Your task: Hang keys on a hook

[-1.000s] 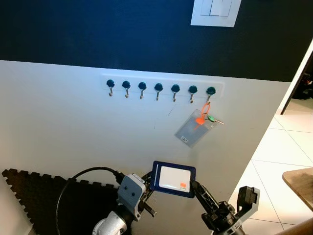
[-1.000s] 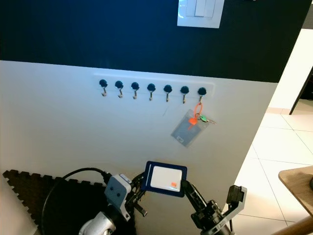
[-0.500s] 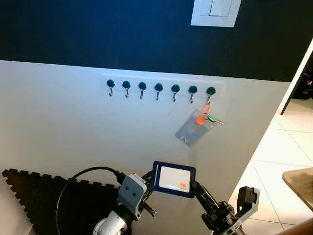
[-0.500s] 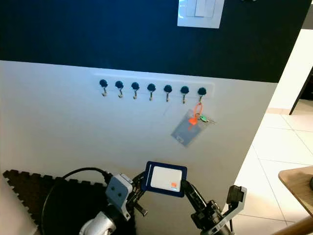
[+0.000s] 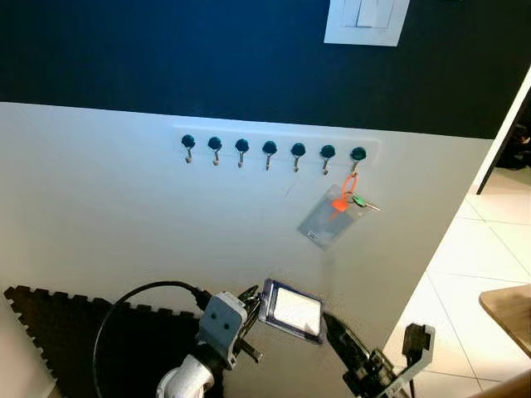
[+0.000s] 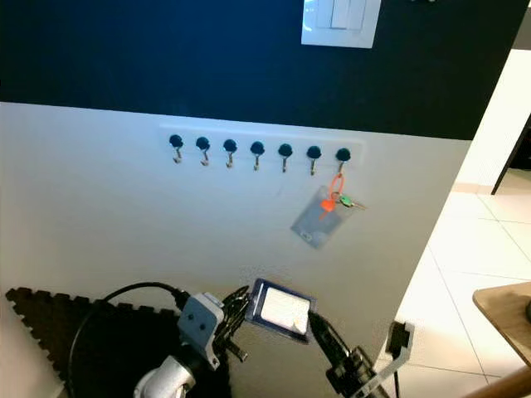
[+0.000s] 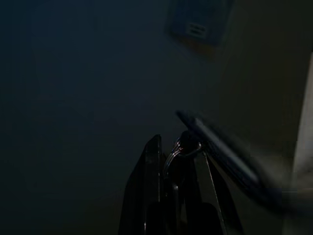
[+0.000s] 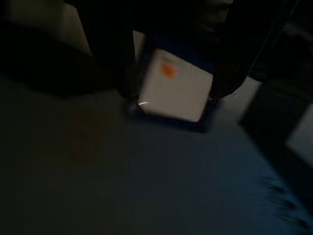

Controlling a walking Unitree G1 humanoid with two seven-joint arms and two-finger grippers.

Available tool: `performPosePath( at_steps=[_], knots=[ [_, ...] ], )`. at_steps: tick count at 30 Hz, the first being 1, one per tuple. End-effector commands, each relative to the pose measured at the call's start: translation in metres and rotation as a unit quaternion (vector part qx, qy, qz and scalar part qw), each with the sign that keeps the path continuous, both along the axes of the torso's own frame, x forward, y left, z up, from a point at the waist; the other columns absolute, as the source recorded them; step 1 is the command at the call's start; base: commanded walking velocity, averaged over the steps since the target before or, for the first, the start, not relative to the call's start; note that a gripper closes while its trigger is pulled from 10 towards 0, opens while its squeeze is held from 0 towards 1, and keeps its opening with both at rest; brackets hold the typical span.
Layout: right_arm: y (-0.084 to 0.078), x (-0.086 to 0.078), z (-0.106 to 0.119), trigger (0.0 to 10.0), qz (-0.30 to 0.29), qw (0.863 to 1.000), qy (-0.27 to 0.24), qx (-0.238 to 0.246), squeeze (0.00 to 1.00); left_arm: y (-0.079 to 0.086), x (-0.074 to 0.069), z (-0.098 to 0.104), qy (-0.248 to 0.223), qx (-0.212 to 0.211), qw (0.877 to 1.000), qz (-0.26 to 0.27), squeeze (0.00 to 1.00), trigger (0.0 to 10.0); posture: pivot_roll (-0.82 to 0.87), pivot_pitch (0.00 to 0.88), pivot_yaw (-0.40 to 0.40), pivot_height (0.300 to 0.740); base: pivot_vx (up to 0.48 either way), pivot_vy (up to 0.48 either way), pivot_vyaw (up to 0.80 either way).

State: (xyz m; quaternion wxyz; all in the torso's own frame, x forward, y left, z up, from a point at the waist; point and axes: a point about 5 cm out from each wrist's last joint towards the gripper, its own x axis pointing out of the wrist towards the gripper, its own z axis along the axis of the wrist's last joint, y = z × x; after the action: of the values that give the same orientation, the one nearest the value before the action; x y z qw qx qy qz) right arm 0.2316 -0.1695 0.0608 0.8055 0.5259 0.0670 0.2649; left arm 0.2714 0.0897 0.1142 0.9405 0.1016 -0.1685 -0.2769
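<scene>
A two-armed household robot stands before a white half-wall, a row of seven dark-capped hooks (image 5: 270, 152) mounted on a pale rail just below the dark upper wall. On the far-right hook (image 5: 358, 157) a clear badge holder (image 5: 328, 217) hangs tilted from an orange loop with small keys (image 5: 362, 201) beside it; the six hooks to its left are bare.

Low in the head views, the left gripper (image 5: 250, 308) has its fingers clamped on a metal key ring (image 7: 182, 149), as its wrist view shows, and from that ring a blue-framed white card holder (image 5: 291, 310) juts out to the right, tilted. The ring, not the card, appears to be the part gripped so that it can be slipped over a hook's tip.

The right gripper (image 5: 344, 352) points up under the card's right edge, drawing away from it; whether its fingers are apart or together cannot be told. The held set sits well below the rail, so the hanging is judged not yet done. A light switch (image 5: 366, 21) sits high on the dark wall, a black foam mat (image 5: 50, 325) at lower left.
</scene>
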Motion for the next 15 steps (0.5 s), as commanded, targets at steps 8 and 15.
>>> performPosePath(
  at_steps=[8,15],
  knots=[
    [-0.042,-0.016,-0.071,10.0,-0.130,0.941,0.183,-0.252,0.00,0.017,0.004,-0.006,-0.036,0.113,0.993,0.004,0.00,10.0,0.04,0.070,-0.033,0.740,0.000,0.000,0.00],
    [-0.035,0.002,-0.044,10.0,-0.159,0.946,0.079,-0.273,0.00,0.011,-0.004,-0.022,-0.065,0.255,0.963,-0.059,0.00,10.0,0.04,0.072,-0.031,0.740,0.000,0.000,0.00]
  ],
)
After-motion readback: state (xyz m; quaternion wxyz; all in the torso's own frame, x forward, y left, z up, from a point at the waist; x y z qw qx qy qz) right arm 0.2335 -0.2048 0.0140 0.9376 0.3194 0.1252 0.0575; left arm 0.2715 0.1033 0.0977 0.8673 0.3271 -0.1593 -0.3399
